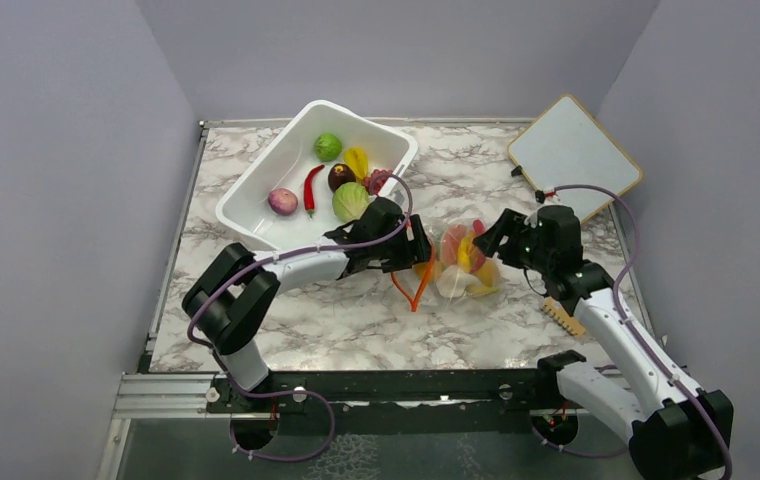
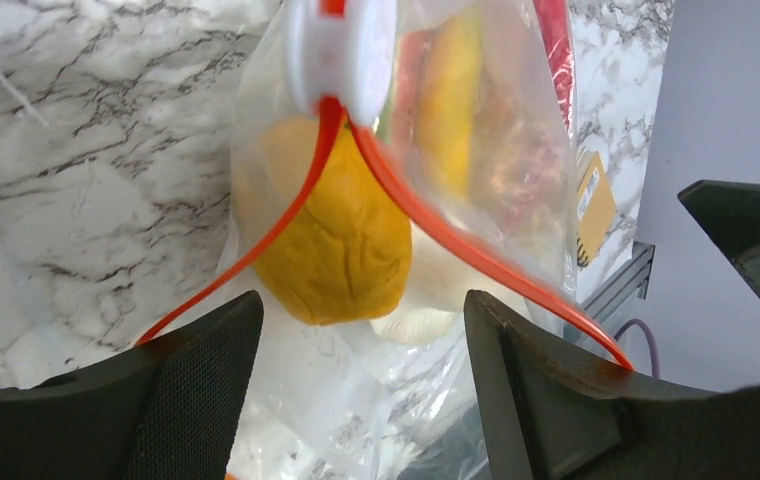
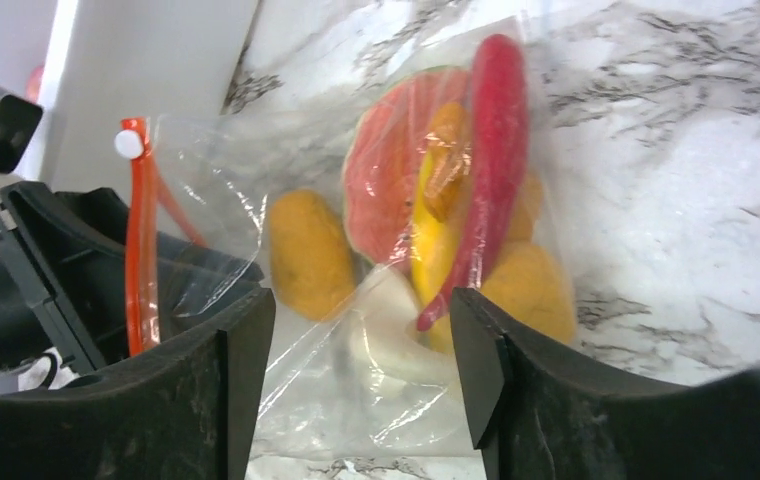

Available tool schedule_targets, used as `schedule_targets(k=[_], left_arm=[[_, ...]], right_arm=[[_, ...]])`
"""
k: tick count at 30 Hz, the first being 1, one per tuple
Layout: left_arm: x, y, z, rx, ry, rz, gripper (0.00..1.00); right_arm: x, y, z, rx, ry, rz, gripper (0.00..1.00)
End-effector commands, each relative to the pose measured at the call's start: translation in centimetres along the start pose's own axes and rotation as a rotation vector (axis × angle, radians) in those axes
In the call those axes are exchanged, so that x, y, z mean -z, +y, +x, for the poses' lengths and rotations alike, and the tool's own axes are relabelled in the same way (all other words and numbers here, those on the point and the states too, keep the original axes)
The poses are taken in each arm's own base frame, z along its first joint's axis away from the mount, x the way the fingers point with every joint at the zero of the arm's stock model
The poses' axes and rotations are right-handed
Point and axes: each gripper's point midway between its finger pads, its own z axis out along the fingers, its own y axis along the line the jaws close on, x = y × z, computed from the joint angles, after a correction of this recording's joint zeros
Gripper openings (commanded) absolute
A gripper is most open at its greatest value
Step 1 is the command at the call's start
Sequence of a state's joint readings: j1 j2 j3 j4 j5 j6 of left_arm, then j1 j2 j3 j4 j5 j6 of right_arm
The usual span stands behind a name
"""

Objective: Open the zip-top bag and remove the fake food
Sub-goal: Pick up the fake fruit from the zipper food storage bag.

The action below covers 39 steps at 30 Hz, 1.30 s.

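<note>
From above we see the clear, floppy plastic zip-top bag [image 1: 461,265] lying on the grey-veined marble worktop [image 1: 356,315] between the two arms. The left gripper [image 1: 421,247] is just at its left end and the right gripper [image 1: 486,238] at its upper right corner. Behind them stands the white rectangular plastic tub [image 1: 246,200] of other toy produce, and a white square board with a wooden rim [image 1: 571,155] lies at the far right. That view is too small to show the jaws. The left wrist camera fills this in: the orange-red zip strip [image 2: 456,247] parts into two lines below its white slider [image 2: 341,50], one running toward each black finger. The mouth thus gapes toward the left gripper, whose jaws stand wide with only slack film between them and nothing pinched. The right wrist camera lets us best sort the plastic toy fake food [image 3: 306,250] inside the bag: round orange pieces, a pink-red watermelon slice [image 3: 386,150], a yellow banana [image 3: 431,250], a long red piece [image 3: 496,140] and something white. The right gripper's jaws are likewise spread wide, one on either side of the bag's near edge, gripping nothing.
</note>
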<state>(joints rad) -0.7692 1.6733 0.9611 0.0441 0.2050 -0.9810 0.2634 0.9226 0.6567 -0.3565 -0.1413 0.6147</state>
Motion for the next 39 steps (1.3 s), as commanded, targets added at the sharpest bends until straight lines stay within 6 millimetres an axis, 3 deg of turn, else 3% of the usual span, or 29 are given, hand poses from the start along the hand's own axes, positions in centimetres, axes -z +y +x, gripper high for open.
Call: schedule_targets(k=[1, 3, 6, 15, 21, 28, 36, 39], left_arm=[[-1.4, 1.4, 0.1, 0.024, 0.014, -0.093, 0.74], [-1.7, 2.2, 0.3, 0.030, 0.027, -0.139, 0.74], [-2.0, 2.4, 0.2, 0.052, 0.014, -0.157, 0.73], [-2.4, 2.3, -0.1, 0.083, -0.022, -0.177, 0.74], [-2.8, 0.9, -0.3, 0.067, -0.038, -0.159, 0.65], [-3.4, 1.0, -0.4, 0.043, -0.055, -0.177, 0.64], [-4.2, 1.2, 0.4, -0.001, -0.045, -0.194, 0.49], [-4.3, 1.1, 0.6, -0.004, -0.037, -0.190, 0.43]], right_arm=[[0.9, -2.4, -0.9, -0.054, -0.067, 0.145, 0.69], [1.5, -2.9, -1.1, -0.068, -0.089, 0.177, 0.74], [2.3, -2.7, -1.1, -0.045, -0.125, 0.141, 0.99], [3.9, 0.2, -0.3, -0.068, -0.244, -0.113, 1.00], [4.3, 0.6, 0.7, -0.082, -0.252, -0.174, 1.00], [3.2, -1.4, 2.1, -0.104, -0.170, -0.061, 1.00], [1.7, -2.3, 3.6, -0.087, 0.052, 0.071, 0.98], [1.3, -3.6, 4.3, -0.083, 0.129, 0.165, 0.98]])
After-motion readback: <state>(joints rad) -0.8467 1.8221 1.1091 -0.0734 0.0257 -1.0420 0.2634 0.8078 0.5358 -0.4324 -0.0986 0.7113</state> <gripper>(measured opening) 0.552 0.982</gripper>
